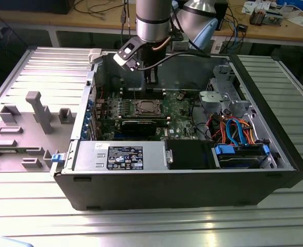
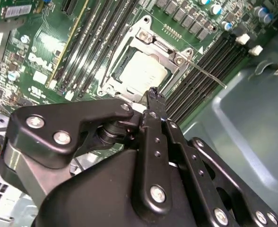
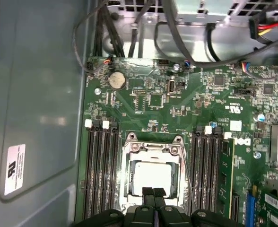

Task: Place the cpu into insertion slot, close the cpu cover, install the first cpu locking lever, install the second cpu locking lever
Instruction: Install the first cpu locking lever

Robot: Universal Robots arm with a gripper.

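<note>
The cpu point(image 2: 141, 71) lies in the insertion slot point(image 1: 145, 108) on the green board, its pale metal top showing through the window of the cpu cover point(image 3: 153, 149), which lies flat over it. One thin wire locking lever point(image 2: 207, 75) sticks out sideways past the memory slots. Another lever point(image 2: 106, 66) runs along the opposite side of the socket. My gripper point(image 3: 153, 196) hangs just above the socket's edge, its two black fingertips point(image 2: 152, 94) pressed together with nothing between them. In the exterior view the gripper point(image 1: 150, 80) hangs inside the open case above the socket.
Black memory slots point(image 3: 101, 175) flank the socket on both sides. The grey case wall point(image 3: 35, 118) stands close by. Cables point(image 1: 234, 128) and a drive cage point(image 1: 241, 154) fill the exterior view's right; a power supply point(image 1: 120, 156) sits in front. Grey fixtures point(image 1: 38, 110) stand on the table.
</note>
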